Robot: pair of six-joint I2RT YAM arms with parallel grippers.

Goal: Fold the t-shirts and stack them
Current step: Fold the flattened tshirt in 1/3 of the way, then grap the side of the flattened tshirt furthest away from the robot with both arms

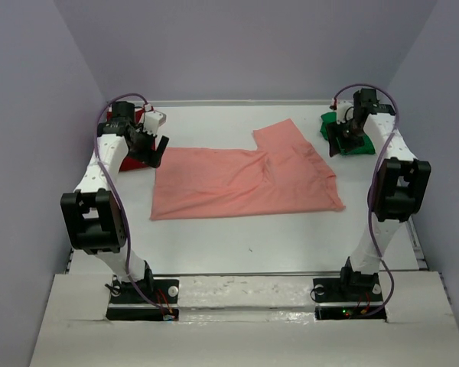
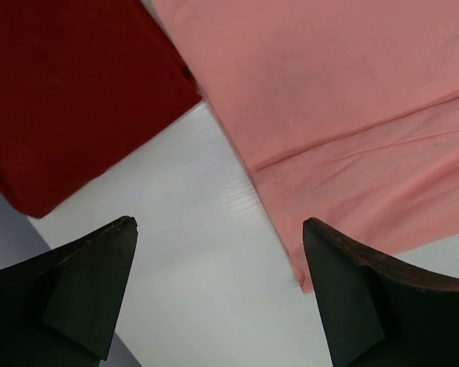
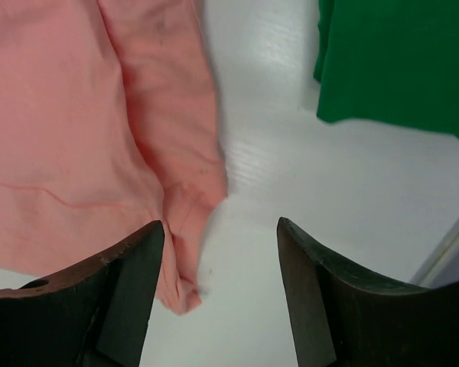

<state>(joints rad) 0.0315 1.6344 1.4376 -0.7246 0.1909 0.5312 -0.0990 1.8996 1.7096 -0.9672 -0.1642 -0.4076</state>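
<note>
- The worktop [image 1: 237,245] carries all three shirts. Its bare near half gives you room, so I judge the fold should be made there and not toward the crowded far corners.
- The pink shirt [image 1: 237,183] lies spread flat in the middle, long side running left to right, with one sleeve sticking out on the far side and a few wrinkles beside it. It looks only partly folded. Take its left and right ends at matching points, lift evenly, and lay one half squarely over the other so the edges line up. Tuck that sleeve in first.
- The dark red shirt [image 1: 130,162] sits as a folded bundle at the far left, under the left arm. Its corner lies just beside the pink edge, and I cannot tell whether they touch. Pinch pink cloth only, or the red will drag along.
- The green shirt [image 1: 359,149] sits at the far right under the right arm, with a bare strip between it and the pink shirt. It is less of a risk.
- The left tool [image 2: 218,225] hangs with jaws spread wide and nothing between them, over bare worktop between red and pink. Shift it right onto the pink end before closing.
- The right tool [image 3: 220,225] is spread too and holds nothing. The pink edge lies beside one finger, so come down squarely over that edge.
</note>
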